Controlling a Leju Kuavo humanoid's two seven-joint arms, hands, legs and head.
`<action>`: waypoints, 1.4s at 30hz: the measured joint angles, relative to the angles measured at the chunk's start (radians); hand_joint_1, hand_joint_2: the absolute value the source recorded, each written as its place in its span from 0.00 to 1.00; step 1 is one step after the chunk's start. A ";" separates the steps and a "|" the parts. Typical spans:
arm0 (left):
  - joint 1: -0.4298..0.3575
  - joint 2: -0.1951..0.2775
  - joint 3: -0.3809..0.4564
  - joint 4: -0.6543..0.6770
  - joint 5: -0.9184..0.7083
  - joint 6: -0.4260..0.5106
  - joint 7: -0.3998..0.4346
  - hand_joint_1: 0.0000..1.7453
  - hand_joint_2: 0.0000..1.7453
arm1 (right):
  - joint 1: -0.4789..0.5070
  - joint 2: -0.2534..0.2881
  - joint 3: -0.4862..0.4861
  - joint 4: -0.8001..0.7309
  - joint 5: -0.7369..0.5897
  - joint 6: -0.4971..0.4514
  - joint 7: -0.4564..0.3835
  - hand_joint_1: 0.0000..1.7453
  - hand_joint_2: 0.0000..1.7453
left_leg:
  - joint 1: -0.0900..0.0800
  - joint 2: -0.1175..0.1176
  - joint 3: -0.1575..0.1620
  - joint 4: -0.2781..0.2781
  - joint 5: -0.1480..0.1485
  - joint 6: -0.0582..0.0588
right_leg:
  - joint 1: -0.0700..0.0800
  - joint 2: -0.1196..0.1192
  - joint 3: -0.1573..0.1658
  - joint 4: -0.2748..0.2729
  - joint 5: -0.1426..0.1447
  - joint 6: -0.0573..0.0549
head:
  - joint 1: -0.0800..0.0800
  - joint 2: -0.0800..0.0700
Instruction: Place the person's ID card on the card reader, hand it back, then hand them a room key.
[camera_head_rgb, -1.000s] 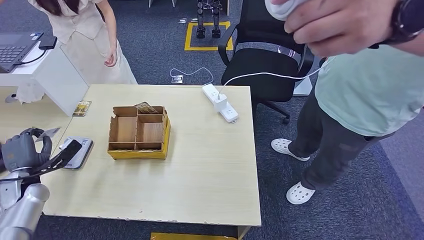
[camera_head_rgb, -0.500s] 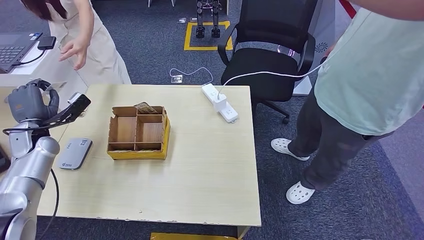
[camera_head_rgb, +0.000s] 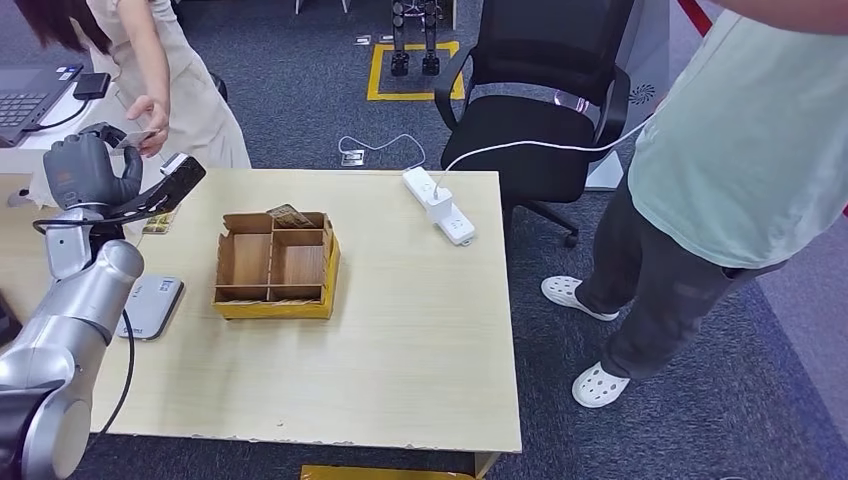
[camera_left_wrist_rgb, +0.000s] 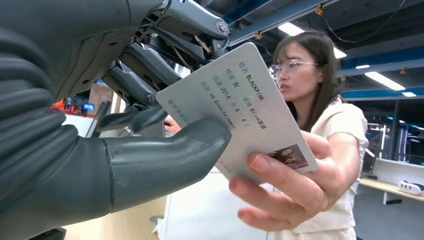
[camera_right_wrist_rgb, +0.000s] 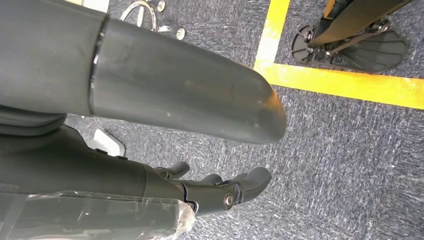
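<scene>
The pale grey printed ID card (camera_left_wrist_rgb: 235, 107) sits pinched in the robot's raised left hand (camera_head_rgb: 88, 170), its far end already between the person's fingers (camera_left_wrist_rgb: 285, 187)

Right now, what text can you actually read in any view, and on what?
"BLACKPINK", on the ID card, pinched by the left robot hand and also gripped by the person's hand.
"2016", same card.
"YG Entertainment", same card, faint.
Other characters and digits on the card: too blurred.
Card reader label: too small.
Laptop stickers: too small.
</scene>
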 joint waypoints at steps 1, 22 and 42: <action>-0.001 -0.001 0.000 0.002 0.008 0.000 -0.004 0.00 1.00 | 0.000 0.001 0.000 0.000 0.000 0.000 0.000 0.00 0.00 | 0.000 0.000 0.000 0.000 0.000 0.000 | 0.000 0.000 0.000 0.000 0.000 0.000 | 0.000 0.000; 0.035 0.063 -0.063 -0.099 0.292 -0.552 -0.146 0.00 1.00 | 0.001 0.003 -0.002 0.000 0.001 0.004 -0.014 0.00 0.00 | 0.000 0.002 -0.001 -0.001 0.000 0.000 | 0.000 0.002 -0.001 0.001 0.000 0.000 | 0.000 0.000; 0.128 0.881 -0.407 -0.918 0.882 -1.226 0.017 0.00 1.00 | 0.017 0.003 -0.034 0.001 -0.007 0.006 -0.018 0.00 0.00 | 0.005 0.011 -0.006 -0.001 -0.001 -0.004 | 0.005 0.009 -0.008 0.000 0.001 -0.004 | 0.001 0.000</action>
